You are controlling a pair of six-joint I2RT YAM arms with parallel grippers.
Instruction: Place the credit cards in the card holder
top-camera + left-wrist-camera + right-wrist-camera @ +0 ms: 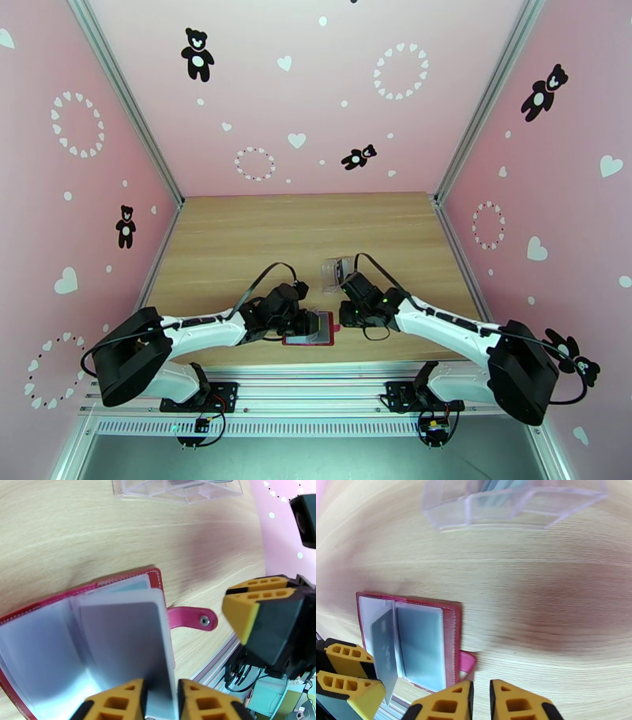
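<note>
The dark-red card holder (pixel 310 338) lies open near the table's front edge, between the two arms. Its snap tab (pixel 192 618) points toward the right arm. My left gripper (pixel 162 703) is shut on one grey sleeve (pixel 126 638) and holds it standing up from the card holder (pixel 450 638). A dark credit card (pixel 384 649) sits in that raised sleeve. My right gripper (pixel 480 701) hovers just right of the card holder's tab, its jaws a narrow gap apart with nothing between them. More credit cards (pixel 499 486) show blurred inside the clear tray.
The clear plastic tray (pixel 336 272) stands just behind the right gripper (pixel 345 313), a short way beyond the card holder. The table's front edge with its metal rail (pixel 316 371) runs right below the card holder. Pink walls close in the left, right and back.
</note>
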